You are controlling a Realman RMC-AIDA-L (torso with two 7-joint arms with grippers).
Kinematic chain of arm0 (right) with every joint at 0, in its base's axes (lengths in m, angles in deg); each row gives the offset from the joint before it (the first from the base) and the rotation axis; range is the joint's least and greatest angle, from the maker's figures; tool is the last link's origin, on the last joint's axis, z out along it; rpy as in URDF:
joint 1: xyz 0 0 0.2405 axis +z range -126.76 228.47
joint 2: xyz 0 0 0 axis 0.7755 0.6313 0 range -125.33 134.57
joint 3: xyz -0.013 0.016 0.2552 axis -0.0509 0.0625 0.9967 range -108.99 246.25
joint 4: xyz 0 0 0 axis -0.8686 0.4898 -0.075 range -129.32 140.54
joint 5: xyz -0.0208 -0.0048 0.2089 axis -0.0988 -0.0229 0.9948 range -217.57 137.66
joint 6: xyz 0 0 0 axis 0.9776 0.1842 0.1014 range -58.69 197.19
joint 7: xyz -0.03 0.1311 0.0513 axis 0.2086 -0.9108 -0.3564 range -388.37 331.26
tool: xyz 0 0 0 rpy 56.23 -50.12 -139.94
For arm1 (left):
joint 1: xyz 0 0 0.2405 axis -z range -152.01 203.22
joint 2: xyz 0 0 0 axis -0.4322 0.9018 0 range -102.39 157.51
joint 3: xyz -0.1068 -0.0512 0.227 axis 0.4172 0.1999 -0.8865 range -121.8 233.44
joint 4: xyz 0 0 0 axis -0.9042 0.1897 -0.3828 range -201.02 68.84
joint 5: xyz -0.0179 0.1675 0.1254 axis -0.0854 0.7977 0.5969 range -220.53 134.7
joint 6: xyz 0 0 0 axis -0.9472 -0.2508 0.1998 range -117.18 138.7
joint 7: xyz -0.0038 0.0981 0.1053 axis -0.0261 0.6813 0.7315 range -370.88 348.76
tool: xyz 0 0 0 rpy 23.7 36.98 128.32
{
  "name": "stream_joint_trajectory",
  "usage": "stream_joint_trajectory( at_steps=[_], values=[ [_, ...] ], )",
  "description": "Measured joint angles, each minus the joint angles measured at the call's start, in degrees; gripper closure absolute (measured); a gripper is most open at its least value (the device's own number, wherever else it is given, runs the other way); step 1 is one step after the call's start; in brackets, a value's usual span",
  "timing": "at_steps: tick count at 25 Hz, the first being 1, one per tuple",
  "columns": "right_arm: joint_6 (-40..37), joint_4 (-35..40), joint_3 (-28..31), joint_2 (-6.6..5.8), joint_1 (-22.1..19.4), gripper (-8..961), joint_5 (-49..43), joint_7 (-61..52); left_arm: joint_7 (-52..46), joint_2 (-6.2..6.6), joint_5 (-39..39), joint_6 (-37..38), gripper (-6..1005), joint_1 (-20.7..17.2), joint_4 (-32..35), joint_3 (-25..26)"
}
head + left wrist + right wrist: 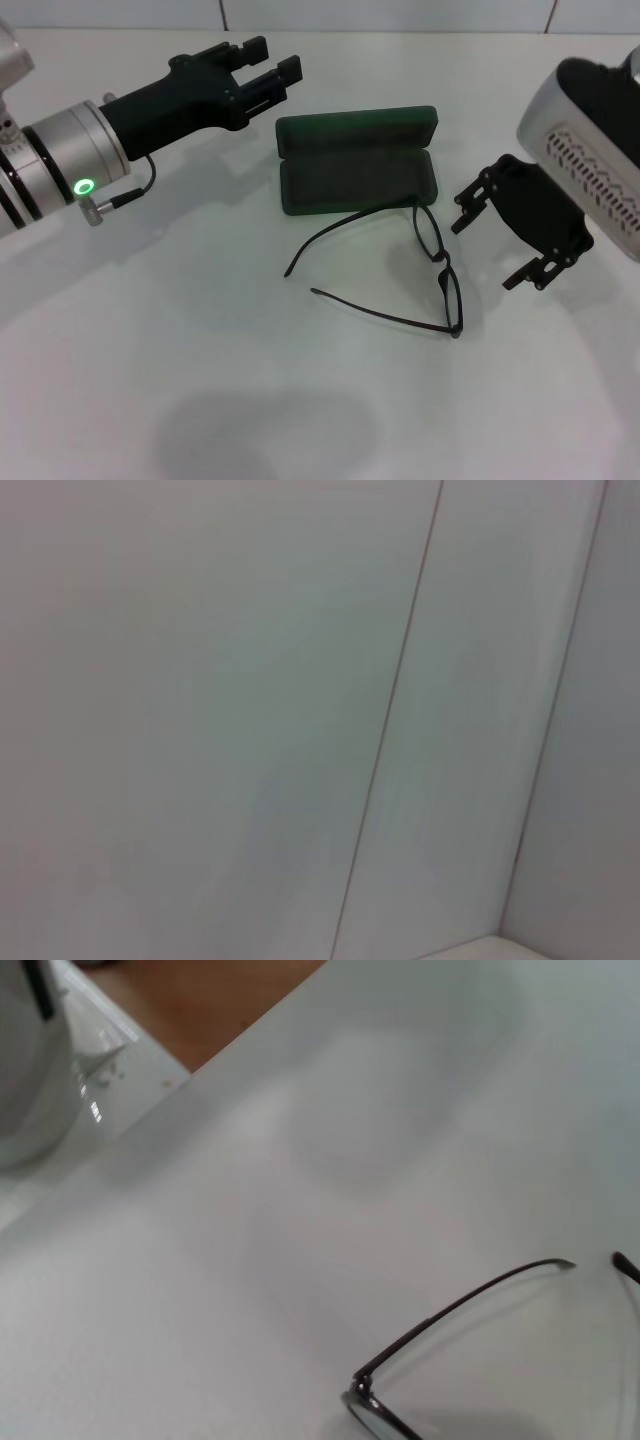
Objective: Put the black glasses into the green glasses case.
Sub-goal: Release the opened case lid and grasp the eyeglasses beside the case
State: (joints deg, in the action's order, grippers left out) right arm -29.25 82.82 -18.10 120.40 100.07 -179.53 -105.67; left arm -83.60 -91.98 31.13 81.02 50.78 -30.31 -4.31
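The black glasses (pixel 441 262) lie unfolded on the white table, lenses to the right and both temple arms reaching left. The hinge end of one temple arm rests at the front edge of the green glasses case (pixel 356 162). The case lies open just behind them, lid tilted back, with nothing inside. My right gripper (pixel 487 252) hovers open just right of the lenses, apart from them. My left gripper (pixel 272 57) hangs open above the table, left of the case lid. The right wrist view shows one lens corner and a temple arm of the glasses (pixel 455 1305). The left wrist view shows only a wall.
The white table (pixel 200 340) stretches wide in front of and left of the glasses. In the right wrist view the table edge (pixel 250 1035) runs past a brown floor and a white rounded object (pixel 40 1070).
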Motion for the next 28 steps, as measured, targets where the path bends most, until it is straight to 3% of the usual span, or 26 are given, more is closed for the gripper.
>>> stream_joint_trajectory(
  at_steps=[16, 28],
  values=[
    [5.83, 0.11, -5.2, 0.17, -0.77, 241, -2.4, 8.81, 0.41, 0.18, 0.0, -0.06, 425, 1.66, -1.58, 0.89],
    [9.02, -0.44, -13.42, 0.24, -1.81, 244, -4.28, 10.89, 2.09, 0.37, 0.06, -0.48, 425, 1.8, -1.62, 1.54]
  ],
)
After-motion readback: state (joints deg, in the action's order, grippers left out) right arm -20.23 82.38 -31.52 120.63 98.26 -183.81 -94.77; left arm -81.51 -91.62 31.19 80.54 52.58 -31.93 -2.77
